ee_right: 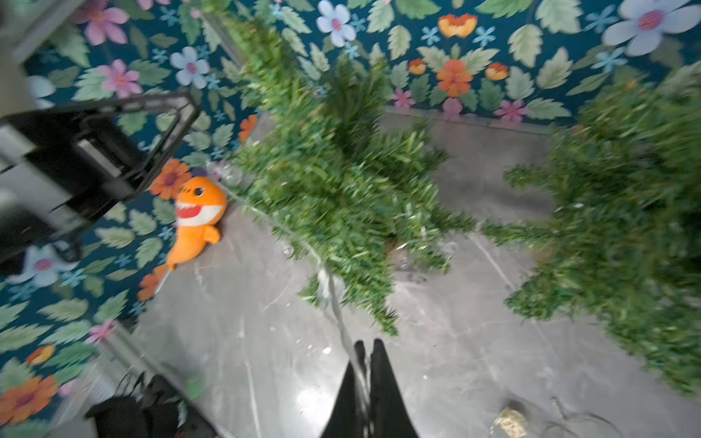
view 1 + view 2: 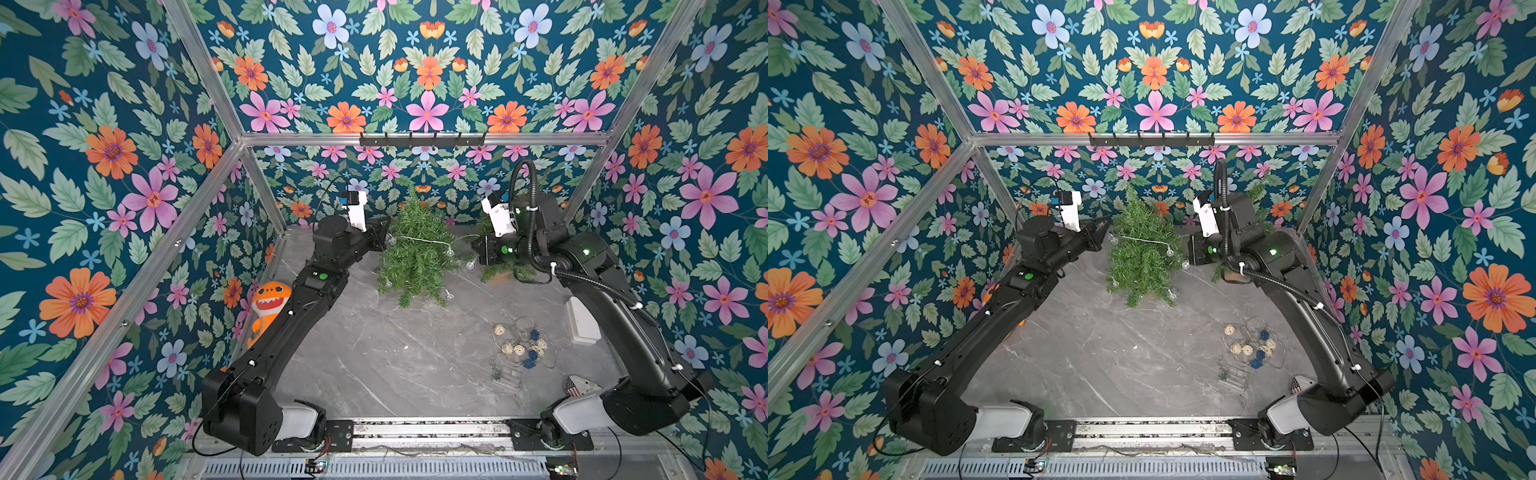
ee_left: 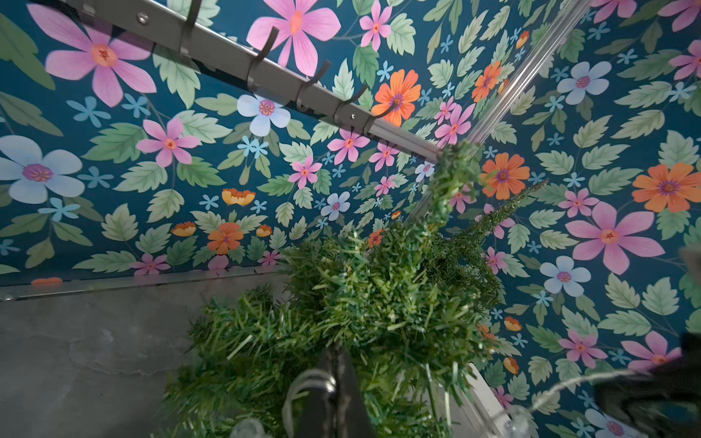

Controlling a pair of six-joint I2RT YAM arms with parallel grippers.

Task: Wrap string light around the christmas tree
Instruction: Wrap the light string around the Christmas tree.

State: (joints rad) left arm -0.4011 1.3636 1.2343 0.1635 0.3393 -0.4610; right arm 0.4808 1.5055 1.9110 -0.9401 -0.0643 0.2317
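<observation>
String light wire is pinched between the clamped fingers of your right gripper, and on the opposite flank of the christmas tree loops of it bunch in your clenched left gripper. Between them the strand crosses the tree's front, bulbs dangling among the branches, and the tree stands at the back of the grey table. Farther out, an orange plush shark lies by the left wall and a tangle of rattan-ball lights near your right arm.

The green christmas tree stands between the left gripper and right gripper. The white string light with clear bulbs runs across it, pinched by both.
</observation>
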